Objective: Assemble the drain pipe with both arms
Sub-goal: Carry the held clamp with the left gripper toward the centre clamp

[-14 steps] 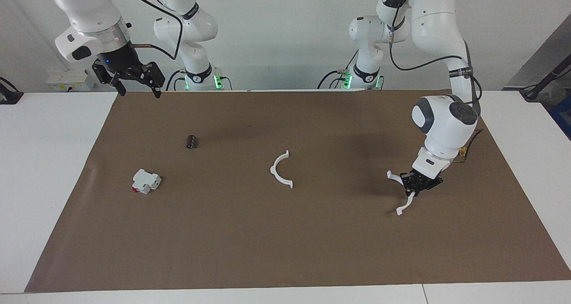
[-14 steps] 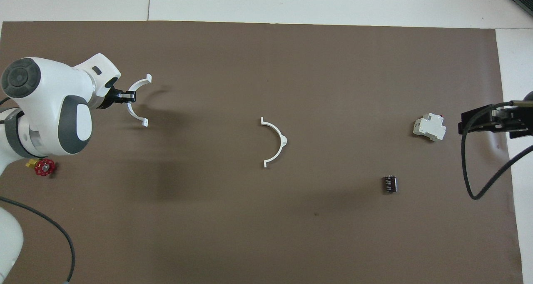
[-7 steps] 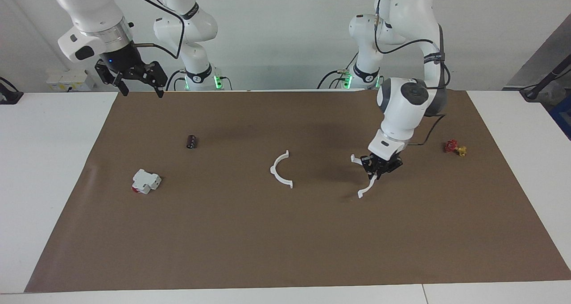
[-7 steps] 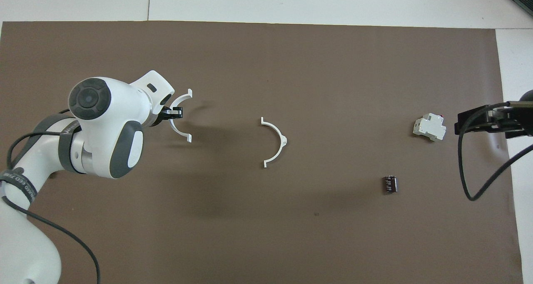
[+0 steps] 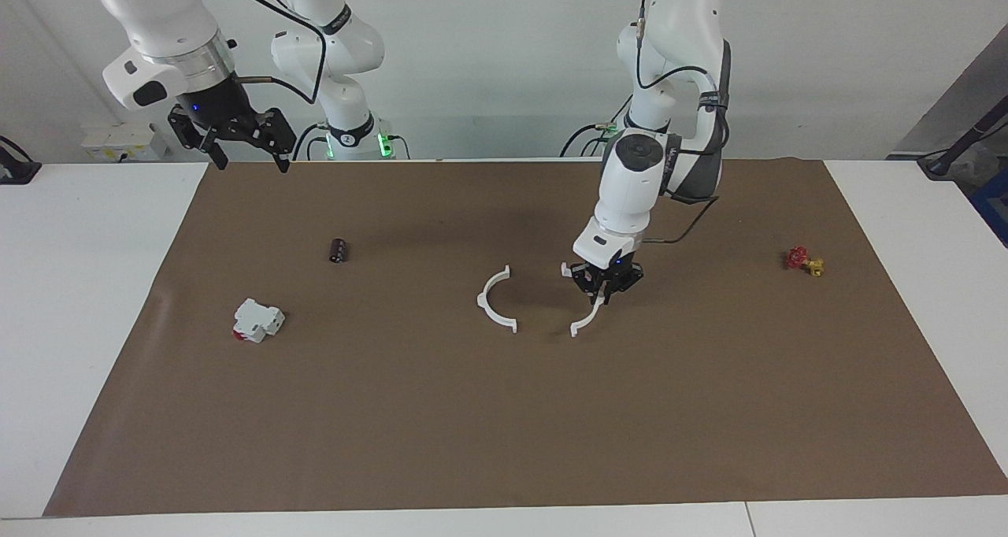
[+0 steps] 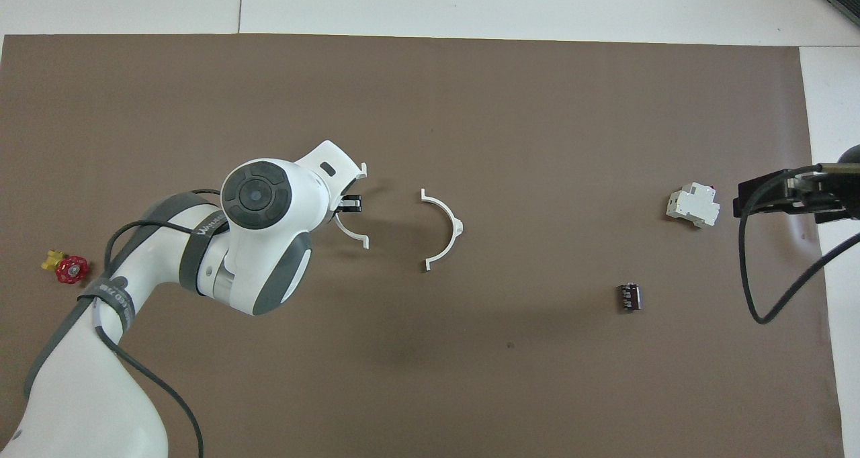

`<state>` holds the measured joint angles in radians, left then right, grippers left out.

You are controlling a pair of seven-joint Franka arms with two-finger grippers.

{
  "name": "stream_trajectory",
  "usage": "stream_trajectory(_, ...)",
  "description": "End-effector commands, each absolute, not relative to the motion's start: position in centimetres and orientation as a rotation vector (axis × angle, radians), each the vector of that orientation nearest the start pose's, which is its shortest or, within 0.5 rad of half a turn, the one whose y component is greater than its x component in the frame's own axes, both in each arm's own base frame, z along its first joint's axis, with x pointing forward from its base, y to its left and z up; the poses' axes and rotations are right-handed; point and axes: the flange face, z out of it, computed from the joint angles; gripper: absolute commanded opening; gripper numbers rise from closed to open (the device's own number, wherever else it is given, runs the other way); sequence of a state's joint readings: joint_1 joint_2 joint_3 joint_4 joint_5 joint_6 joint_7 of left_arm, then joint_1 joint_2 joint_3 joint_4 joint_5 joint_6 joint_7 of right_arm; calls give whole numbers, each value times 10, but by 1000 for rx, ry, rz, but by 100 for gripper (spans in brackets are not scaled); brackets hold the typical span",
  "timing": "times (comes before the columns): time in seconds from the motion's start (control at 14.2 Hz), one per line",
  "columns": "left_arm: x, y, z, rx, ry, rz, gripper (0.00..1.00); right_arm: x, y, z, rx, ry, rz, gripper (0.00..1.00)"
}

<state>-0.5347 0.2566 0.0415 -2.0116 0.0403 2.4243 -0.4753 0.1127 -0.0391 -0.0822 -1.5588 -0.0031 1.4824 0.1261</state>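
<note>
One half-ring (image 5: 587,316) is clamped in the left gripper (image 5: 605,283) just beside the resting half-ring (image 5: 494,301), open sides facing for joining, while the right gripper (image 5: 236,139) is held spread, waiting.

White table (image 5: 94,301), brown mat (image 5: 441,411) — pale wall (image 5: 504,57)

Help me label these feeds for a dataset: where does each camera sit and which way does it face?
Facing view: high across the table, facing the robots; both arms partly, right pincer raised, waiting.
Overhead view: above the robots' end, looking steeply down; left arm, right pincer's tip.
Shared: left pincer holding one half-ring beside the lying half-ring, brown mat.
</note>
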Motion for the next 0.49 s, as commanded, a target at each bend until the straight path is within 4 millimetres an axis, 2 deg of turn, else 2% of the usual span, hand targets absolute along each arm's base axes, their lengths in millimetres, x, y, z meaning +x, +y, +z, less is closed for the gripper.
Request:
stream_trajectory(0.0,526,-316,326,-3161,56,-285,0,529,15,646,-3119,112,72,100)
stream_trajectory(0.21,513,-339,319,-3167,68,-278,0,529,15,646,-3119,112,72,100)
stream_trajectory(0.35,514,-342,316,-3177,75,-310,0,529,15,646,-3119,112,72,100)
stream_trajectory(0.42,513,-345,308,-3178,84,-312,0,529,15,646,-3119,112,72,100)
